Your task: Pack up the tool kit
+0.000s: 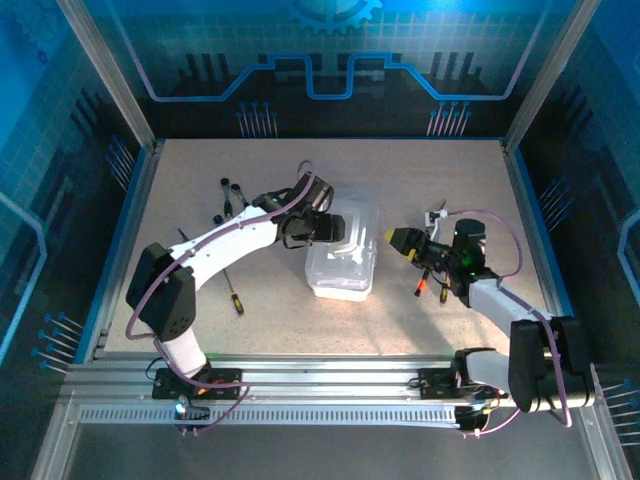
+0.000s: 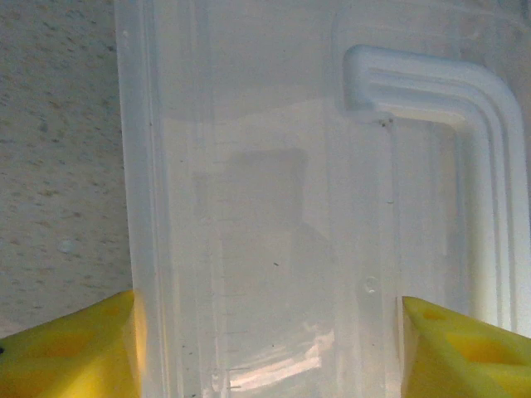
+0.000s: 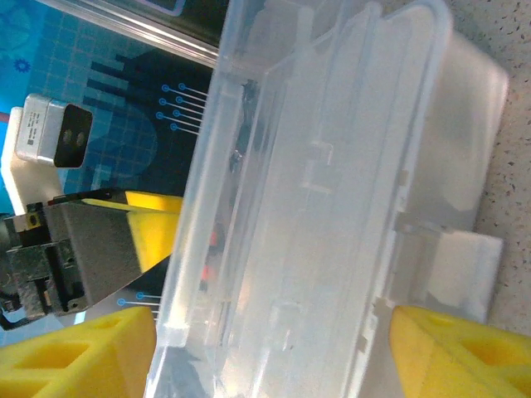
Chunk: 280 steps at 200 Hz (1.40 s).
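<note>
Two yellow fingers of the left pincer stand wide apart, closed on the lid. Between them the wrist view shows the clear lid of the case, with its moulded handle up to the right. From above, this pincer hangs over the far left part of the case, which lies in the middle of the table, long side running away from the arms.

The right pincer is released, with its fingers spread. The case fills the space beyond them, a white latch tab sticking out on its near side. A small red spot shows through the wall, but what it is cannot be told. From above, the right pincer sits just beside the case's right side, apart from it.

Outside the case, screwdrivers lie on the table:
- One with an orange-red handle and one with a yellow and black handle are just under the right arm.
- One with a yellow and black handle is near the left arm.
- A few with black handles lie farther off to the left.
</note>
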Each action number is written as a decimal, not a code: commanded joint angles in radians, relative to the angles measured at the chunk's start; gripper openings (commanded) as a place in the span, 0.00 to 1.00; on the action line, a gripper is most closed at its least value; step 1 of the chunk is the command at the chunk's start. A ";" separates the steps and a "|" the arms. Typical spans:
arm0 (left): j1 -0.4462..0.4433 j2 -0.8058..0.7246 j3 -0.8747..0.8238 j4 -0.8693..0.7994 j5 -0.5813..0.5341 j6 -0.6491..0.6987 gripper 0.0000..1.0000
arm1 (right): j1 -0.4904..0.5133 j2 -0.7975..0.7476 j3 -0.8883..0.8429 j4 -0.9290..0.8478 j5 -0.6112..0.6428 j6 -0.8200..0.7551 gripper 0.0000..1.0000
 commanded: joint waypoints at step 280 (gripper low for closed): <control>0.258 -0.597 -0.651 0.501 0.301 -0.132 0.99 | 0.328 0.163 0.422 -0.169 0.071 -0.014 0.72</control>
